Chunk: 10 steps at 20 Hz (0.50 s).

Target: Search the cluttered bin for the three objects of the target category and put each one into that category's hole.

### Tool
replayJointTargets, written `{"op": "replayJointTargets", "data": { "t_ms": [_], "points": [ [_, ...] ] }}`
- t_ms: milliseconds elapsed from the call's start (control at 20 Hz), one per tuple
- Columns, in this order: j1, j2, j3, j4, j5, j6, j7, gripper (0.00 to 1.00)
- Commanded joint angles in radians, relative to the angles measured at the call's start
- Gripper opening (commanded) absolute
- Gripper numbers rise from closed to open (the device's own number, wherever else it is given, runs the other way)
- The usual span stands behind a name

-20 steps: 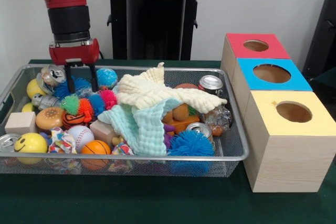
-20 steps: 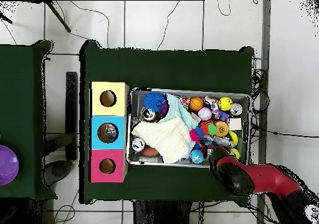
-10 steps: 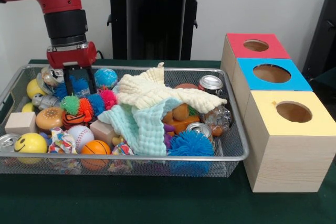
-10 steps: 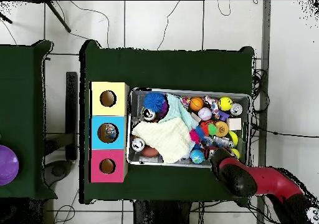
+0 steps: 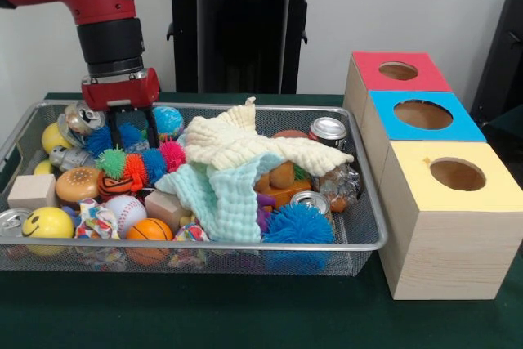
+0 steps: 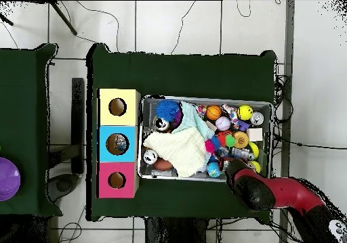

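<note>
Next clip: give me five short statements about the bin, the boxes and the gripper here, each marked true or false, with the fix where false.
1. The gripper hangs over the end of the wire bin farthest from the boxes. True.
2. The yellow box has its hole in a side wall. False: the hole is in its top.
3. A cream cloth lies over a mint cloth. True.
4. The smiley ball sits in the red box's hole. False: it lies in the bin.
5. The gripper's fingers clamp a can. False: they are apart, with nothing seen between them.
</note>
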Motion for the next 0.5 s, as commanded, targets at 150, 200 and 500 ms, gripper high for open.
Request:
{"op": "replayJointTargets", "data": {
  "t_ms": [150, 200, 500],
  "points": [
    [0.084, 0.051, -0.034, -0.107, -0.063, -0.06, 0.023, 1.0],
    [0.09, 0.049, -0.037, -0.11, -0.059, -0.06, 0.025, 1.0],
    [0.089, 0.055, -0.038, -0.108, -0.051, -0.067, 0.016, 1.0]
  ]
}}
